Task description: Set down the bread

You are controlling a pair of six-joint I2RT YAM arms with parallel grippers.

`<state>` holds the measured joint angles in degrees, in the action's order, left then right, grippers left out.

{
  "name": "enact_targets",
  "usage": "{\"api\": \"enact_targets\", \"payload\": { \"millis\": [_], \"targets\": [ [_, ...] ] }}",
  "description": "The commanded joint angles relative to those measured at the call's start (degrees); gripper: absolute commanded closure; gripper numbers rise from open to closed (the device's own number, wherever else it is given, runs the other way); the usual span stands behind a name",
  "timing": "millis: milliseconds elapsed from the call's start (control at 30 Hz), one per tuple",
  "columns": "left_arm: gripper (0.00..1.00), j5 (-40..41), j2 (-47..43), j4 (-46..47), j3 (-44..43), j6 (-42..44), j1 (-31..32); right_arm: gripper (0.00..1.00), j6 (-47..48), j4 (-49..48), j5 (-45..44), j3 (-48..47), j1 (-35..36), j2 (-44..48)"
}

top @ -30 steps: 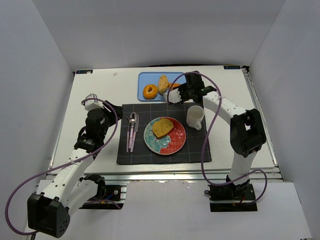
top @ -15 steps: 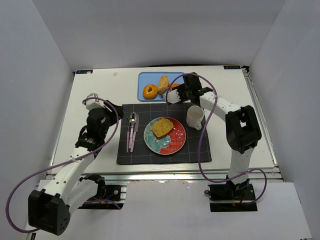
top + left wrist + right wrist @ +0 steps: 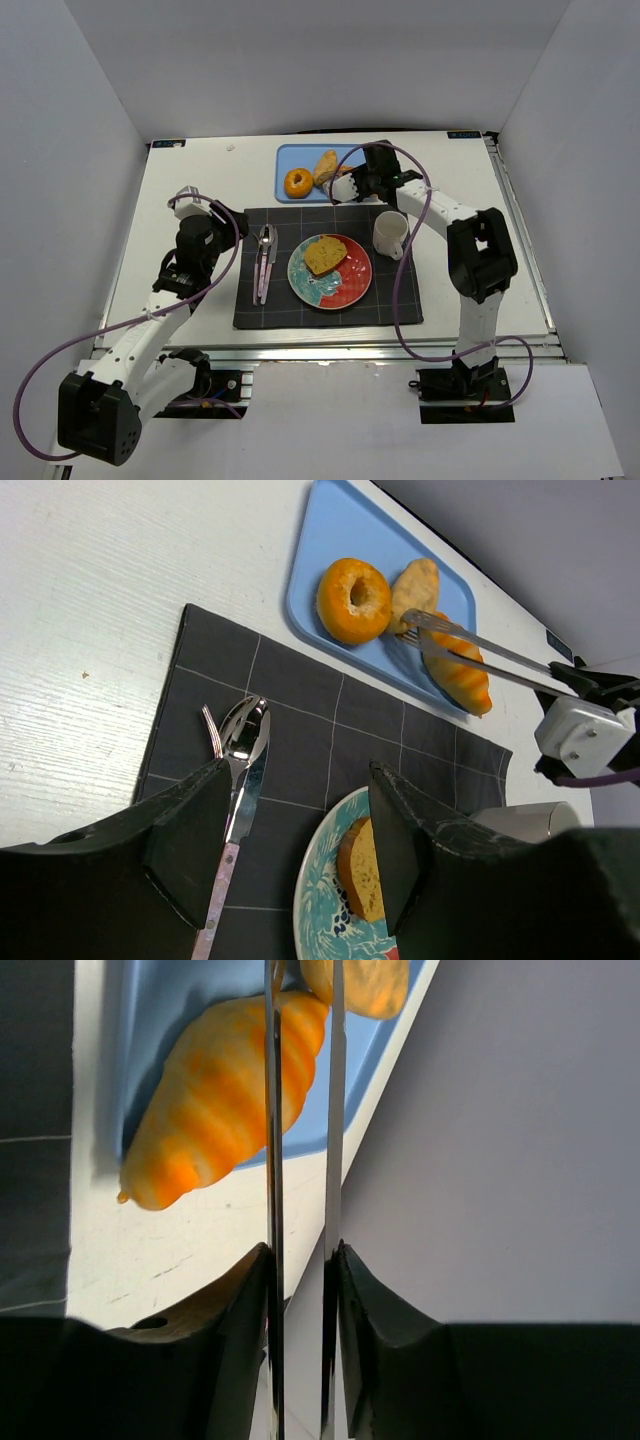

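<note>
A squarish bread slice (image 3: pixel 325 254) lies on the patterned plate (image 3: pixel 345 290); it also shows in the left wrist view (image 3: pixel 358 870). The longer roll-like bread piece (image 3: pixel 326 165) lies on the blue tray (image 3: pixel 290 155), between the donut (image 3: pixel 299 183) and the croissant (image 3: pixel 462 677). My right gripper (image 3: pixel 352 186) is shut on metal tongs (image 3: pixel 480 655). The tong tips lie over the croissant (image 3: pixel 215 1110) and reach the roll's near end (image 3: pixel 415 583); I cannot tell whether they grip it. My left gripper (image 3: pixel 225 222) is open and empty above the placemat's left part.
A white mug (image 3: pixel 391 235) stands on the dark placemat (image 3: pixel 385 300) right of the plate. A spoon (image 3: pixel 240 750) and other cutlery (image 3: pixel 264 262) lie left of the plate. White walls enclose the table on three sides.
My right gripper has shifted only slightly, keeping the tongs over the tray by the roll. My left arm has shifted slightly.
</note>
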<state>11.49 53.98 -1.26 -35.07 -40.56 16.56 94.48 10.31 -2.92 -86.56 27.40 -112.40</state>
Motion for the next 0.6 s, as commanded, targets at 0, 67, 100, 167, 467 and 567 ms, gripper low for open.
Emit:
{"api": "enact_targets", "payload": {
  "millis": [0, 67, 100, 167, 467, 567],
  "targets": [
    [0.33, -0.4, -0.3, 0.8, -1.5, 0.0, -0.1, 0.66, -0.2, -1.7, -1.2, -4.2, 0.3, -1.9],
    [0.33, -0.4, -0.3, 0.7, -1.6, 0.0, -0.1, 0.76, -0.4, -1.1, -1.1, -4.7, 0.2, -2.1],
    [0.33, -0.4, -0.2, 0.7, -1.5, 0.0, -0.1, 0.83, -0.5, -1.0, -1.1, -4.7, 0.2, -2.0],
    [0.33, -0.5, -0.2, 0.8, -1.4, 0.0, -0.1, 0.88, -1.1, -0.7, -0.7, -4.7, 0.2, -1.6],
    [0.33, -0.2, -0.1, 0.5, -2.3, 0.2, -0.1, 0.96, -6.9, 4.7, 4.7, -3.3, -0.2, 8.7],
    [0.33, 0.1, -0.3, 0.2, -2.3, 0.3, -0.1, 0.96, -7.7, 7.0, 8.8, 2.4, -0.1, 16.1]
  ]
}}
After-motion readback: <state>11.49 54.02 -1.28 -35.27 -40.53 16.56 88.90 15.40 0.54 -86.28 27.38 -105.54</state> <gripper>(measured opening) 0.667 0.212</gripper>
